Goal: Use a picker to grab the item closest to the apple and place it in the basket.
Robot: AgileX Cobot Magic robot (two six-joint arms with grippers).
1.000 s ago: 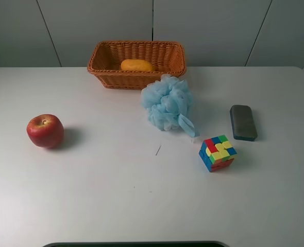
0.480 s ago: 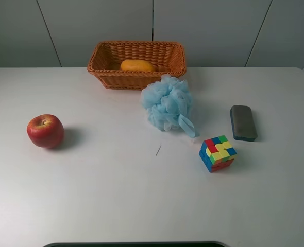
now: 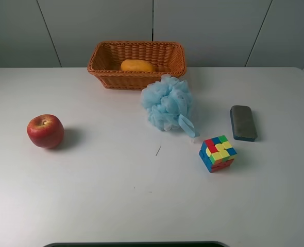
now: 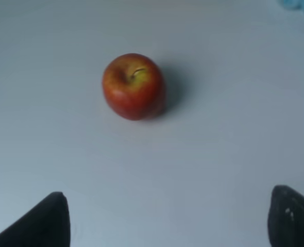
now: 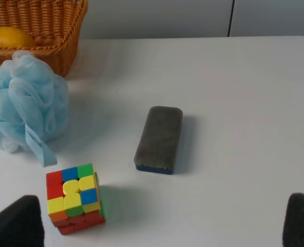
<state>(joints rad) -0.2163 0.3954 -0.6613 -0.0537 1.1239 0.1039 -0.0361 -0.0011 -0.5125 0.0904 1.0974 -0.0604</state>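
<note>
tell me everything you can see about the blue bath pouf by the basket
The bath pouf is a pale blue ball of gathered, ruffled mesh netting, soft and airy looking. A flat blue ribbon loop trails from it across the table toward the puzzle cube without reaching it. It rests on the white tabletop just in front of the wicker basket's front right corner, close to or brushing the weave; contact cannot be confirmed. No tool touches it.
</note>
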